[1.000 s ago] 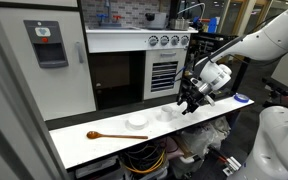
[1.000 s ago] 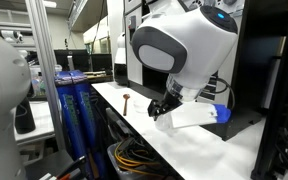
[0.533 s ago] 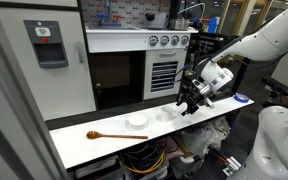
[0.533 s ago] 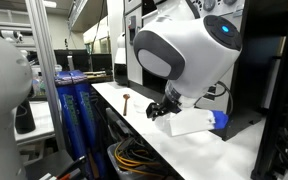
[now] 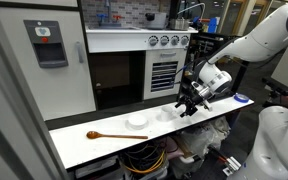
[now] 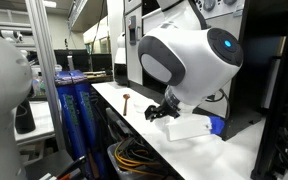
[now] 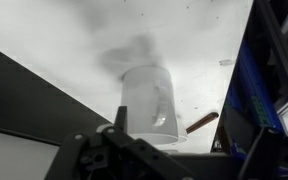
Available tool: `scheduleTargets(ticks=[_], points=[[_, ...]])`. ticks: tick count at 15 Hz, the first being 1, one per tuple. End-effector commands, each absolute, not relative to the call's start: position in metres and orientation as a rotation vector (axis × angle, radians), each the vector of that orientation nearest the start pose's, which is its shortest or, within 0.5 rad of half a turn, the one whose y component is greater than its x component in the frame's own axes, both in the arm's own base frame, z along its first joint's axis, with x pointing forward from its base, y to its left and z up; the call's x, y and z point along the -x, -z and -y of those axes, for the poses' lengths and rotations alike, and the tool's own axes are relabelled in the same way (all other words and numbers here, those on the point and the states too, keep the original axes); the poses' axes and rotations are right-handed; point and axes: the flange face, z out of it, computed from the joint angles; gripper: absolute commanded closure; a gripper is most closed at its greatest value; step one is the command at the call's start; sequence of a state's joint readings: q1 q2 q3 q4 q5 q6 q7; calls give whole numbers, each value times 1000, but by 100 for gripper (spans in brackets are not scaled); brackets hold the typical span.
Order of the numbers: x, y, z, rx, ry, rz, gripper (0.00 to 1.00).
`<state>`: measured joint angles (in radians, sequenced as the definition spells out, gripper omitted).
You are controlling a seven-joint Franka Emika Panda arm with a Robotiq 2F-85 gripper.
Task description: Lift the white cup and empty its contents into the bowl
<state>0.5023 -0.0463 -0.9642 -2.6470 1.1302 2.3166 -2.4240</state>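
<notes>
The white cup (image 7: 149, 100) stands upright on the white table, close in front of my gripper (image 7: 144, 135) in the wrist view. One dark finger shows at the cup's left edge. In an exterior view the cup (image 5: 167, 115) is just left of the gripper (image 5: 187, 105), which hangs low over the table and looks open. The shallow white bowl (image 5: 136, 122) sits further left. The cup's contents are hidden. In an exterior view the gripper (image 6: 159, 110) is low over the table, and the cup and bowl are in sight.
A brown wooden spoon (image 5: 104, 135) lies at the table's left end; it also shows in the wrist view (image 7: 201, 122) and far off in an exterior view (image 6: 129, 98). An oven front (image 5: 164, 70) stands behind the table. A blue object (image 5: 242, 99) lies at the right end.
The arm has shifted a little, bringing the gripper slightly lower and closer to the cup. The cup, bowl and spoon have not moved.
</notes>
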Motion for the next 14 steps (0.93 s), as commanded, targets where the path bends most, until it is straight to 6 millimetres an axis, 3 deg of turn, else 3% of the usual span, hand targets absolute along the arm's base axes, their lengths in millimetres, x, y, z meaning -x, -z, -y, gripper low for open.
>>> scheduleTargets(ticks=[1, 7, 14], points=[[-377, -221, 162, 2259, 922, 1285, 0], [-395, -207, 168, 2267, 888, 1294, 0], [-406, -216, 167, 2260, 897, 1336, 0]])
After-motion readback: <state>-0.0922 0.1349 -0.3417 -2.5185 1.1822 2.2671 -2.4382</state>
